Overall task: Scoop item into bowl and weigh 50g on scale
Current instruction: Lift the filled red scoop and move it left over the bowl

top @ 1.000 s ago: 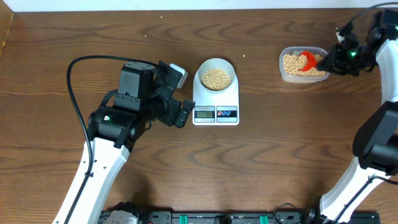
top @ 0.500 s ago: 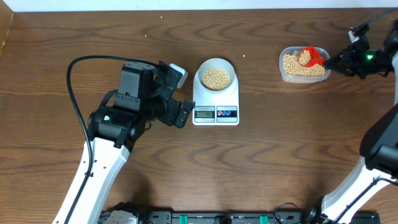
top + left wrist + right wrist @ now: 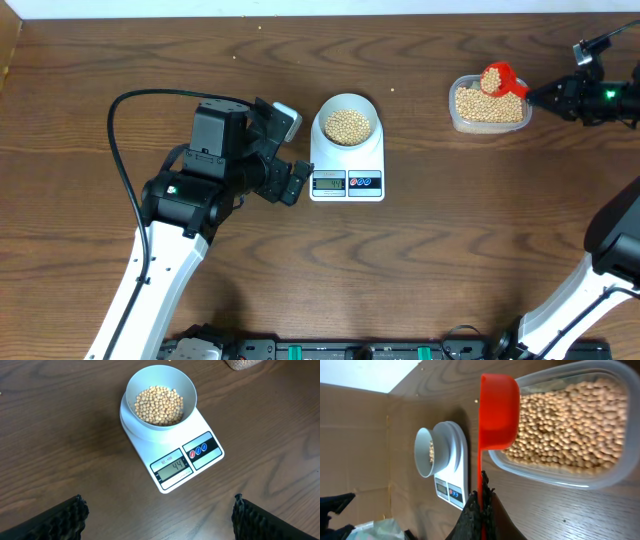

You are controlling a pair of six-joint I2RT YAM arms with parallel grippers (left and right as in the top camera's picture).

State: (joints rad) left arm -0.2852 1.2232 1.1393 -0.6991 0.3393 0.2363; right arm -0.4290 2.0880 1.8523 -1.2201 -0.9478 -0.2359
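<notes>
The pale bowl (image 3: 347, 122) sits on the white scale (image 3: 347, 170), partly filled with tan beans (image 3: 160, 405); the scale's display (image 3: 171, 466) reads 44. My right gripper (image 3: 545, 95) is shut on the handle of a red scoop (image 3: 496, 78), whose cup holds beans and hangs over the clear tub (image 3: 488, 105) of beans at the right. In the right wrist view the scoop (image 3: 497, 410) stands in front of the tub (image 3: 570, 425), with its thin handle pinched between the fingers (image 3: 481, 505). My left gripper (image 3: 290, 150) is open just left of the scale, nothing between its fingers.
The table's back edge runs close behind the tub and scale. A black cable (image 3: 125, 150) loops off the left arm. A cardboard wall (image 3: 355, 435) stands past the table's left end.
My right gripper has drawn back to the right and lifted the red scoop out of the tub's beans, loaded. The left arm, bowl and scale have not moved.
</notes>
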